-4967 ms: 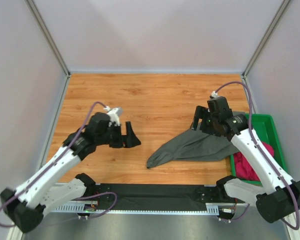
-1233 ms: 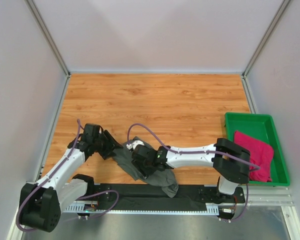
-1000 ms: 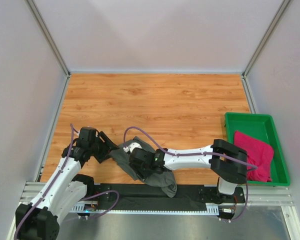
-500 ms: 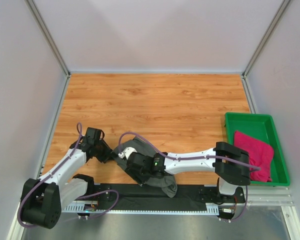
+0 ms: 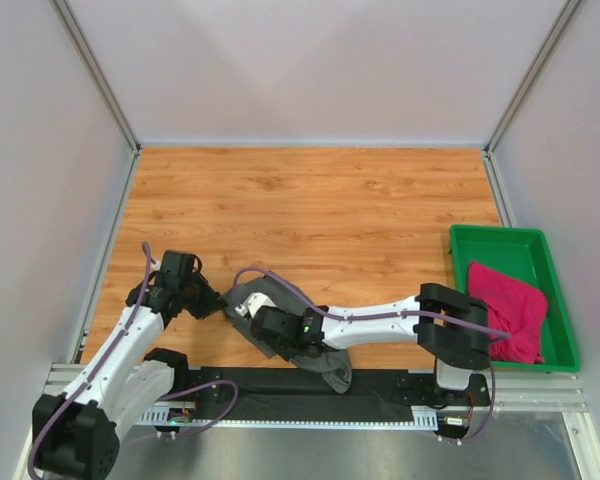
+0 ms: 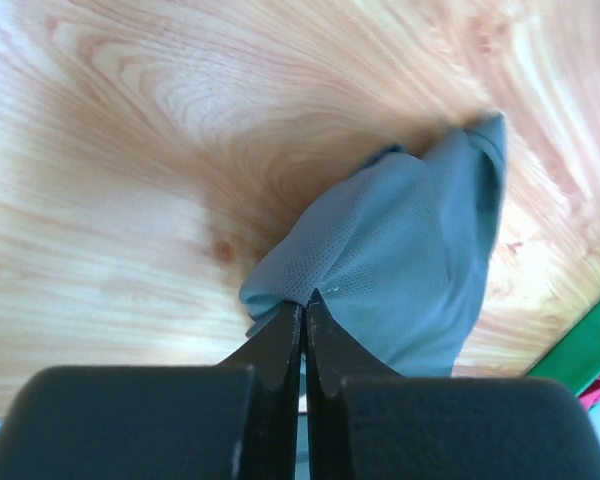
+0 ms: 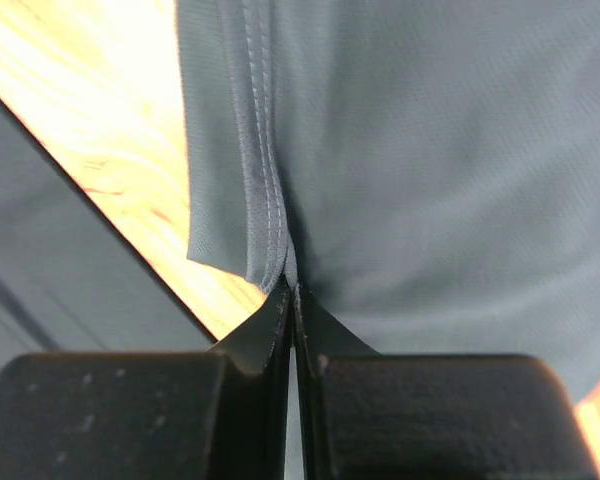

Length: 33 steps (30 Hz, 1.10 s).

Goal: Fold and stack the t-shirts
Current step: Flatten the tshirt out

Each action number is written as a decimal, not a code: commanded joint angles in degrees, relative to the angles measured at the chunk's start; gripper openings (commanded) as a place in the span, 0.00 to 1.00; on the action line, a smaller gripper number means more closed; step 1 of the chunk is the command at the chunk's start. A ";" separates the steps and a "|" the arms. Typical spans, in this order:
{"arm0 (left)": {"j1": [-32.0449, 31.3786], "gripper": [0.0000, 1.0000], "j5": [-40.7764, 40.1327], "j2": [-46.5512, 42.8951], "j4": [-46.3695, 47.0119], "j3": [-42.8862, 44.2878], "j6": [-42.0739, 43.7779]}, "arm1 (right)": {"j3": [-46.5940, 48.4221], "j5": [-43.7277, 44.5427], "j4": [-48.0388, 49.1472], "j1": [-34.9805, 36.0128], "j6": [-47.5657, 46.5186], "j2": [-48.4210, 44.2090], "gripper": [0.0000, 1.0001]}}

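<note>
The dark grey t-shirt (image 5: 248, 300) lies bunched at the table's near edge, between the two arms, and part of it hangs over the front rail. My left gripper (image 5: 212, 307) is shut on the shirt's left edge (image 6: 380, 260), pinching a fold of cloth at its tips (image 6: 304, 300). My right gripper (image 5: 268, 330) reaches across from the right and is shut on a stitched hem (image 7: 265, 200) of the same shirt (image 7: 440, 180). The magenta-pink t-shirt (image 5: 505, 305) lies in the green tray (image 5: 490, 240) at the right.
The wooden table (image 5: 310, 200) stretches away behind the shirt, enclosed by pale walls. The black front rail (image 5: 380, 385) runs along the near edge under the hanging cloth. A corner of the green tray (image 6: 592, 345) shows in the left wrist view.
Both grippers have closed on the grey shirt within the last second. The left gripper shifted slightly toward the shirt's left edge; the right arm moved far to the left and toward the near edge.
</note>
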 commanded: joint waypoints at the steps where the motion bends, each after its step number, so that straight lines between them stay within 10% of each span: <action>1: 0.27 0.00 -2.82 -4.40 -7.38 5.27 1.76 | 2.20 5.94 -1.30 0.12 -2.67 -7.02 0.00; 16: 0.19 0.00 -22.87 -4.86 -26.48 58.96 31.01 | 43.68 -19.30 -19.68 -0.31 -6.55 -15.40 0.00; 22: 0.27 0.00 -10.00 7.43 -8.83 60.83 40.08 | 29.50 -20.86 -18.11 -11.37 2.41 -23.20 0.00; 29: -9.61 0.00 6.14 39.06 7.81 66.94 38.41 | 1.64 -14.30 -16.43 -41.30 9.81 -33.50 0.00; 32: -13.43 0.23 2.20 50.94 5.01 74.24 37.11 | -4.10 -7.09 -19.33 -53.09 8.49 -32.46 0.12; 33: -13.44 0.61 1.14 52.53 3.69 74.79 36.14 | -4.47 -6.11 -19.95 -55.49 7.88 -32.19 0.13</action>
